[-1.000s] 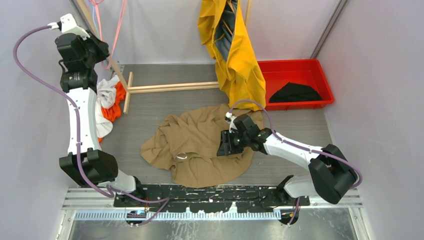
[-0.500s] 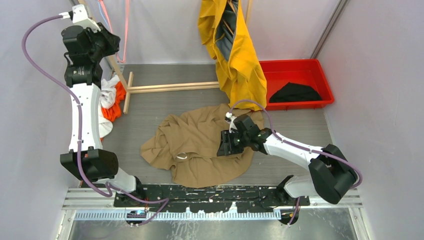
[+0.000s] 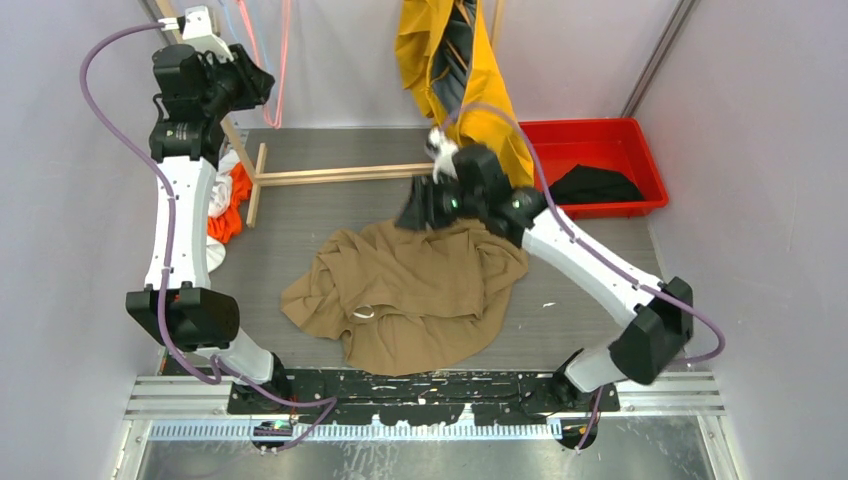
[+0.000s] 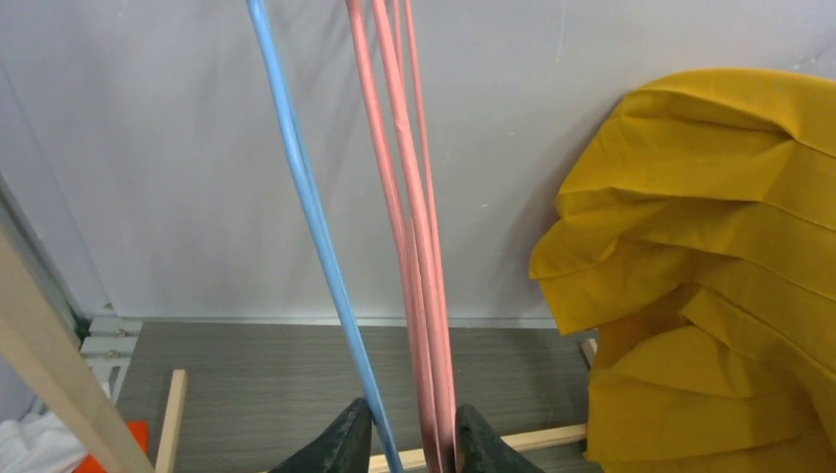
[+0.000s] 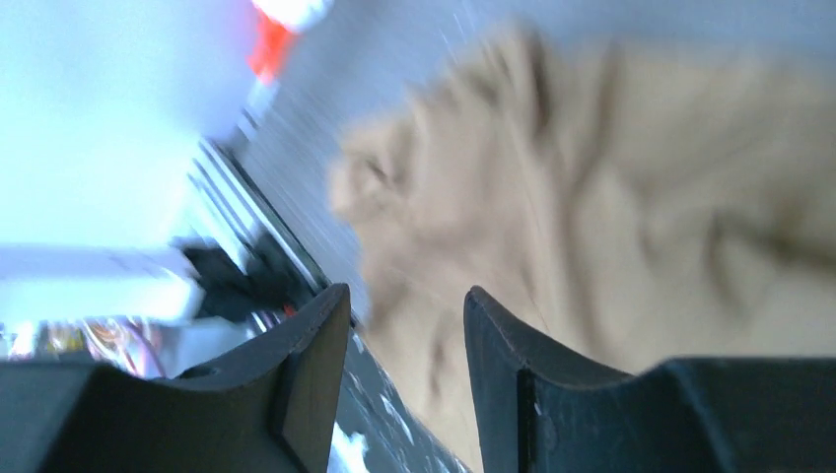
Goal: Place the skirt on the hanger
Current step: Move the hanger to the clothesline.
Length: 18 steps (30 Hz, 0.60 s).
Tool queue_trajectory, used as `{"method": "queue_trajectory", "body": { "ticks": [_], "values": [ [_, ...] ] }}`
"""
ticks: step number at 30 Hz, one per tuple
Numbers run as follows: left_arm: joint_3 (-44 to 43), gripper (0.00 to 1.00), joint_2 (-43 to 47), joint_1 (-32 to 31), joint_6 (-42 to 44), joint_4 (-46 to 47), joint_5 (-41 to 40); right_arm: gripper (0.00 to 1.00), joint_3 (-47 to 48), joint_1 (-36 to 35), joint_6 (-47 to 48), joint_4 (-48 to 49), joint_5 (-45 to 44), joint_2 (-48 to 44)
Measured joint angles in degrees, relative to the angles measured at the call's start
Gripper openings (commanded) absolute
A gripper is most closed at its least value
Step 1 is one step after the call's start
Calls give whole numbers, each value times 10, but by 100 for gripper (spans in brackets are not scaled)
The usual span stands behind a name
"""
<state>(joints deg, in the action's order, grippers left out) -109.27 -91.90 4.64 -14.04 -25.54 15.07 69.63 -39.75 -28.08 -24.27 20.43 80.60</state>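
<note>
left hand (image 4: 411,443): raised at the far left corner, beside the wooden post (image 4: 59,379) of the rack
left hand state: narrow gap; the pink hanger (image 4: 409,246) rods run between the fingers, hard against the right one, and the blue hanger (image 4: 301,168) rod sits at the left finger's inner edge. Cannot tell whether it is clamped or just loose around them
right hand (image 5: 406,365): out over the far edge of the skirt (image 3: 400,290), palm camera looking down on the cloth; that view is motion-blurred
right hand state: fingers moderately apart, nothing between them, not touching the cloth
skirt: tan, crumpled in a heap at the middle of the tabletop (image 3: 330,215), lying flat and not on any hanger, well apart from the pink hanger
hangers: both dangle against the far wall, left side, with nothing on the rods in view
yellow garment (image 3: 480,110): hangs at far centre, its lower folds near the right hand
red bin (image 3: 555,160): far right on the tabletop, black cloth (image 3: 590,185) inside
rack base (image 3: 340,175): wooden bars lying on the tabletop, far of the skirt
white and orange clothes (image 3: 220,200): piled at the left edge, beside the left arm
</note>
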Motion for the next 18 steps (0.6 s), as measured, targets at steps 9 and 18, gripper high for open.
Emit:
{"method": "queue_trajectory", "body": {
  "ticks": [9, 18],
  "values": [
    [56, 35, 2, -2, -4, 28, 17, 52, 573, 49, -23, 4, 39, 281],
    [64, 28, -1, -4, -10, 56, 76, 53, 756, 98, -139, 38, 93, 478]
  ]
}}
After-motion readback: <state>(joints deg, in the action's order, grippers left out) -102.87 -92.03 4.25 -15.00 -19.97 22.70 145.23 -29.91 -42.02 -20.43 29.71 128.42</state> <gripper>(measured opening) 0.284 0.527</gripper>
